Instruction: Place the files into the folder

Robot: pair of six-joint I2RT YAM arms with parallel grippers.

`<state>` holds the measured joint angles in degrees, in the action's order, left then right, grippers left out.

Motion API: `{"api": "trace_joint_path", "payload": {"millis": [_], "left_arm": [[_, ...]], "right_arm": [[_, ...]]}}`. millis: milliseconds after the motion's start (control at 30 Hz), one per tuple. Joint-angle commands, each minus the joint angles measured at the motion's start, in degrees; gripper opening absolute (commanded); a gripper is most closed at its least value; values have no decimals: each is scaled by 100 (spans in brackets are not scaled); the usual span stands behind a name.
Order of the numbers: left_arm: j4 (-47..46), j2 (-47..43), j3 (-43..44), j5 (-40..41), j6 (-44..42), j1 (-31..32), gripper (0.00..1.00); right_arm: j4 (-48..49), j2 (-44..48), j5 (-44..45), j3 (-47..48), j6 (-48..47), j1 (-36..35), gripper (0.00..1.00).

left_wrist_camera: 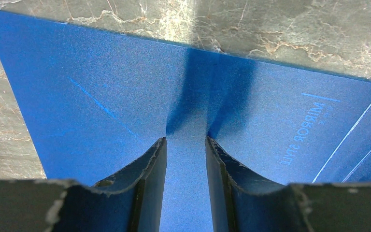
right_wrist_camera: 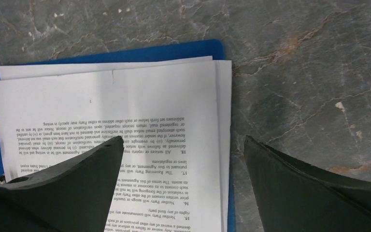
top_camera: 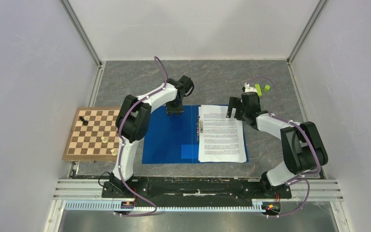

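Files [top_camera: 222, 140] are lying on open folder's [top_camera: 166, 140] right half. Left hand [top_camera: 175, 111] is hovering half-open, empty, over left cover; right hand [top_camera: 232, 112] gaping, empty. Next: gripping cover edge, folding over

Table [top_camera: 212, 77]: grey stone-patterned top, veined with rust and white, walled in by pale panels on three sides.

Lying directly on it:
- Folder [top_camera: 169, 140]: bright blue, spread open and flat, near the middle of the top.
- Chessboard [top_camera: 94, 137]: wooden, brown and cream squares, flat at the left edge, just beside the folder.
- Green pieces [top_camera: 258, 89]: two, small, towards the far right.
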<state>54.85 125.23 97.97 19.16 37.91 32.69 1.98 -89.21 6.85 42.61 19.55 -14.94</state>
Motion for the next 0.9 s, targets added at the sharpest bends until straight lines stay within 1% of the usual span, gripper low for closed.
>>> {"api": "trace_joint_path", "payload": {"millis": [0, 100, 333, 700, 867], "left_arm": [[-53, 233, 55, -148, -38, -23, 43], [-51, 230, 72, -156, -38, -34, 43], [-53, 239, 90, -157, -59, -32, 42], [-53, 278, 143, -176, -63, -37, 42], [-53, 283, 152, -201, -60, -43, 42]], "right_arm": [[488, -75, -425, -5, 23, 178, 98], [575, -287, -602, 75, 102, 253, 98], [689, -525, -670, 211, 183, 259, 98], [752, -436, -669, 287, 124, 229, 98], [726, -351, -515, 248, 28, 58, 98]]}}
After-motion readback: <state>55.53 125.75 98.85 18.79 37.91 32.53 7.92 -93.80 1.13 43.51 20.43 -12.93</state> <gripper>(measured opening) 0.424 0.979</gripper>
